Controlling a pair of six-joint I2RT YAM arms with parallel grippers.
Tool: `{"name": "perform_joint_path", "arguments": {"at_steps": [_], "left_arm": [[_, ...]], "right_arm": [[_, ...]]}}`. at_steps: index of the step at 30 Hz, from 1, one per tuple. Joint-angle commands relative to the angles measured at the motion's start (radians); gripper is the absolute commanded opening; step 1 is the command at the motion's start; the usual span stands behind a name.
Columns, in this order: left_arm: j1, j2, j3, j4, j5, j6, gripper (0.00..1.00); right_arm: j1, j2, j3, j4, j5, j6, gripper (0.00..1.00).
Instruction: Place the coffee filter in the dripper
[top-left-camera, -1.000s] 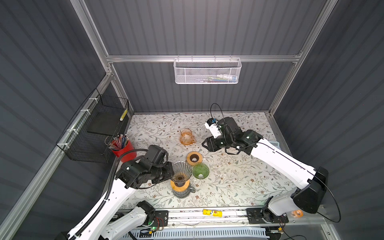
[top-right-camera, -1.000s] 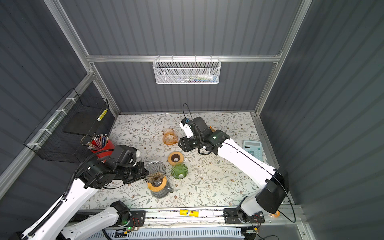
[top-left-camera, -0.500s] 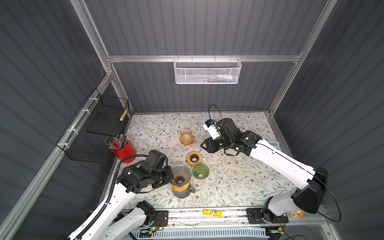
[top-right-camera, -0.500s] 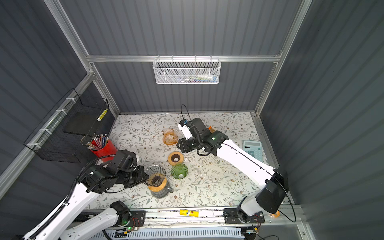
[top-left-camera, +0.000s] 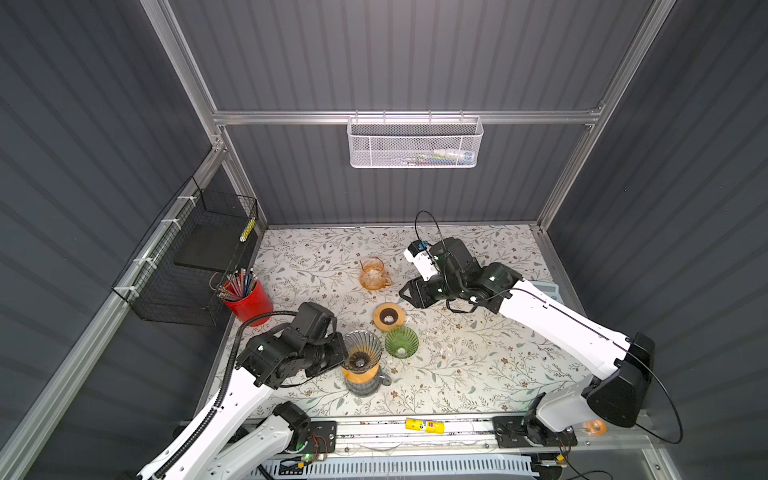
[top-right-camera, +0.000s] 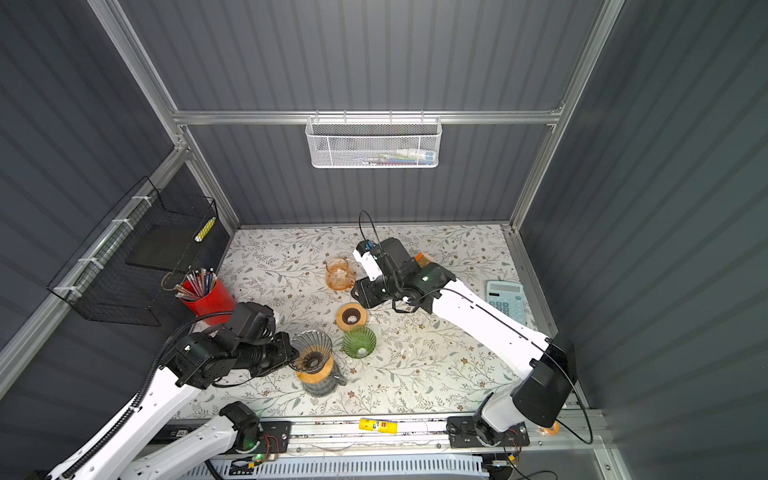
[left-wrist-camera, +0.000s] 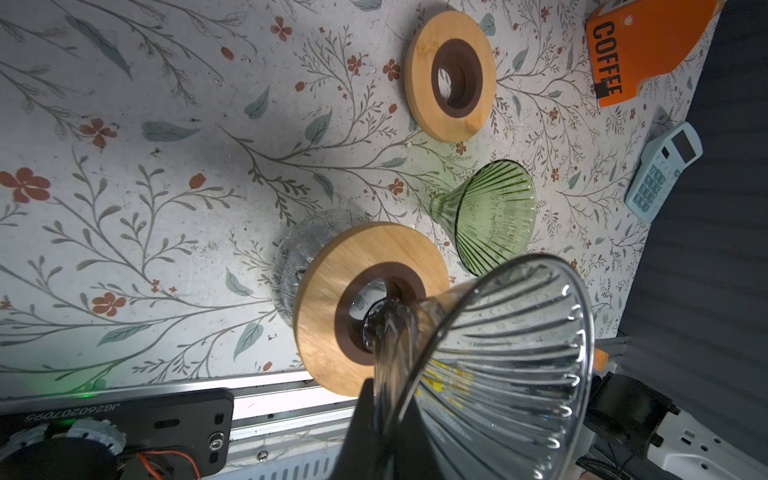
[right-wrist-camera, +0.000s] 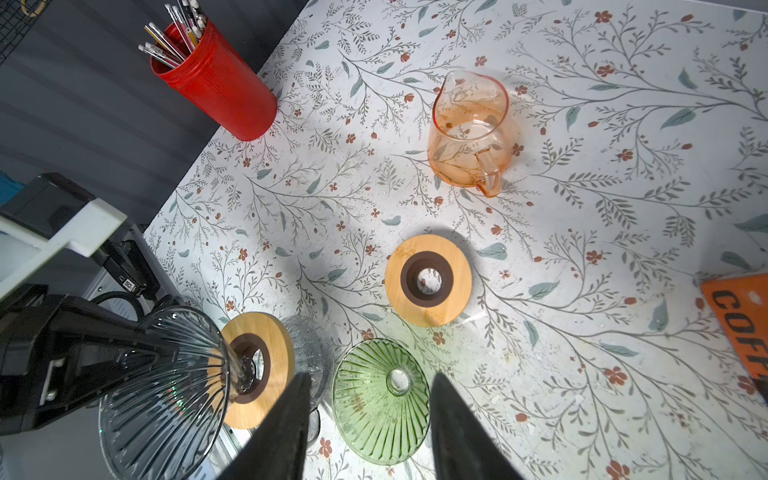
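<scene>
My left gripper (top-left-camera: 341, 353) is shut on the rim of a clear ribbed glass dripper (top-left-camera: 360, 351). I hold it tilted, with its spout in the hole of a wooden ring (left-wrist-camera: 332, 299) that sits on a glass carafe (top-left-camera: 365, 384). A green glass dripper (right-wrist-camera: 380, 401) stands rim-up on the table beside it. My right gripper (right-wrist-camera: 372, 378) hangs open and empty above the table, further back, near a loose wooden ring (top-left-camera: 388, 316). The coffee filter, in an orange packet printed COFFEE (left-wrist-camera: 640, 45), lies at the back right.
An orange glass pitcher (top-left-camera: 373, 273) stands behind the loose ring. A red cup of pencils (top-left-camera: 249, 297) is at the left edge, by a black wire basket (top-left-camera: 187, 266). A pale blue calculator (top-right-camera: 506, 299) lies at the right edge. A white mesh basket (top-left-camera: 415, 143) hangs on the back wall.
My left arm has lowered a little, still holding the clear dripper over the carafe. The right gripper has drifted slightly forward and left.
</scene>
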Motion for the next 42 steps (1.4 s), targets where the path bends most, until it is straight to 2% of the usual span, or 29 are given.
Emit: {"name": "perform_joint_path", "arguments": {"at_steps": [1,22,33,42], "left_arm": [[0.009,-0.016,-0.012,0.022,-0.008,-0.018,0.00],[0.008,-0.039,-0.071,0.073,-0.017,-0.033,0.00],[0.008,-0.038,-0.079,0.071,-0.022,-0.021,0.00],[0.008,-0.053,-0.086,0.064,-0.027,-0.015,0.00]], "right_arm": [[0.006,0.007,-0.001,0.006,-0.004,0.004,0.48],[0.045,-0.017,-0.034,-0.023,-0.018,0.016,0.48],[0.148,-0.061,-0.058,-0.143,-0.080,0.047,0.47],[0.223,-0.059,-0.103,-0.124,-0.107,0.102,0.47]]}}
